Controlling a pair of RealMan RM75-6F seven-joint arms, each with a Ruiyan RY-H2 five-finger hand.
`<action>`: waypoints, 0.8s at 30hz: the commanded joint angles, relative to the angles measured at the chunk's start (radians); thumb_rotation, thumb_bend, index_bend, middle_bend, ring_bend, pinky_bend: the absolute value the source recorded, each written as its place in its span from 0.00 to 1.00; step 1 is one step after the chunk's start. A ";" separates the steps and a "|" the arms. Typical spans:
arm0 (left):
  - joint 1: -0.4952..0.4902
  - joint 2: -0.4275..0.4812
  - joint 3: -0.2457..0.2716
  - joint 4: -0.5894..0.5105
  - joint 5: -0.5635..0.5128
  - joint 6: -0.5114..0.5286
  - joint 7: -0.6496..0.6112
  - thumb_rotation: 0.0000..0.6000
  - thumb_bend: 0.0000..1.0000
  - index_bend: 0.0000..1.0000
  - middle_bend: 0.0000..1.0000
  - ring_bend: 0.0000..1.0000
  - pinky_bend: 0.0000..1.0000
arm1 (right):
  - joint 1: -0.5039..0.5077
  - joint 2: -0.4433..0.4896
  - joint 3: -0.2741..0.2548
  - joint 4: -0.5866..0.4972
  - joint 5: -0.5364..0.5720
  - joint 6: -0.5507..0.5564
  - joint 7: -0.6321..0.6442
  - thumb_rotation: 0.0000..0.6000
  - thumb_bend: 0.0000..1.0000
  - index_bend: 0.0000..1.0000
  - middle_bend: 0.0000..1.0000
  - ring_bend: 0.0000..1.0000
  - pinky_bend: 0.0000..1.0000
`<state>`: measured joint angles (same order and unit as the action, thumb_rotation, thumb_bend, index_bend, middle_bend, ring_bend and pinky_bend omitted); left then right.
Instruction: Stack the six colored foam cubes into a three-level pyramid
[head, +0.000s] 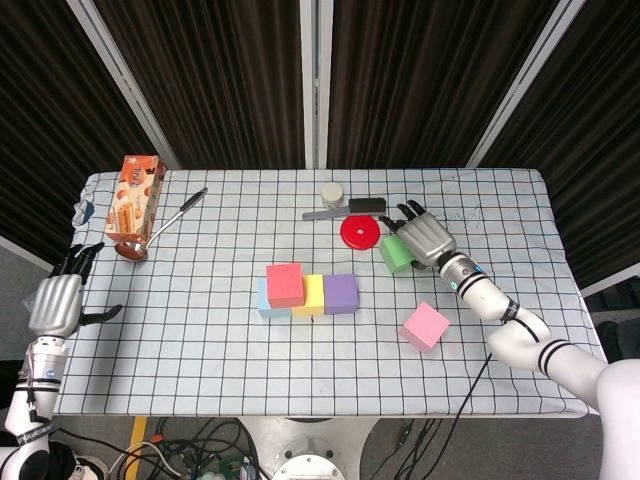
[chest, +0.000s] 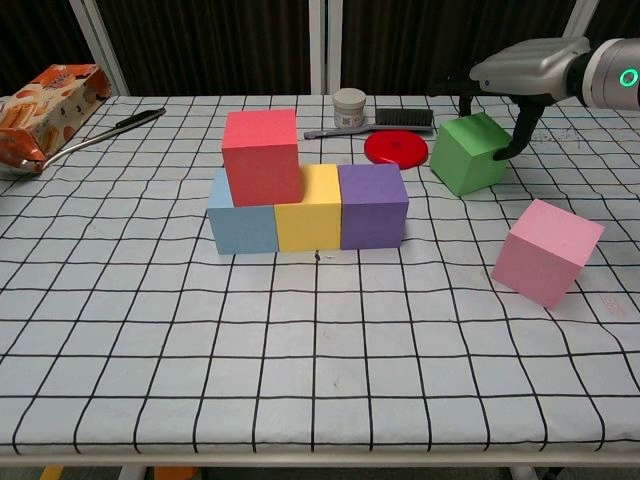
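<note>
A red cube (chest: 262, 155) stands on a row of blue (chest: 238, 226), yellow (chest: 309, 208) and purple (chest: 372, 206) cubes at the table's middle. The green cube (chest: 466, 154) sits to the right of them and the pink cube (chest: 547, 251) lies tilted nearer the front. My right hand (chest: 522, 68) hovers over the green cube, its thumb down the cube's right side and its fingers behind it; the cube still rests on the cloth. In the head view the right hand (head: 421, 238) covers only part of the green cube (head: 392, 256). My left hand (head: 55, 303) hangs off the table's left edge, fingers apart, empty.
A red disc (chest: 396, 147), a white jar (chest: 349, 107) and a brush (chest: 385, 120) lie to the left of the green cube. A cracker box (head: 138, 194) and a metal ladle (head: 172, 219) sit at the far left.
</note>
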<state>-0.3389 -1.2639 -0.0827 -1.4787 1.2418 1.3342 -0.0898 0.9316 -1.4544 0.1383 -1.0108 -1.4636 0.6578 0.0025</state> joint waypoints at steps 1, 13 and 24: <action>0.005 -0.004 -0.005 0.003 0.006 -0.005 -0.009 1.00 0.10 0.09 0.11 0.03 0.17 | -0.020 0.054 0.005 -0.067 -0.023 0.084 0.011 1.00 0.17 0.00 0.46 0.04 0.00; 0.034 -0.007 -0.017 0.020 0.039 -0.009 -0.076 1.00 0.10 0.09 0.11 0.03 0.17 | -0.038 0.325 0.129 -0.638 0.287 0.147 -0.324 1.00 0.17 0.00 0.53 0.10 0.00; 0.061 -0.010 -0.022 0.062 0.081 0.001 -0.168 1.00 0.10 0.09 0.11 0.03 0.17 | 0.194 0.314 0.108 -0.933 0.953 0.284 -0.796 1.00 0.17 0.00 0.55 0.10 0.00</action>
<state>-0.2806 -1.2741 -0.1047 -1.4195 1.3195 1.3352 -0.2543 1.0071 -1.1372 0.2514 -1.8212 -0.7180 0.8586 -0.6045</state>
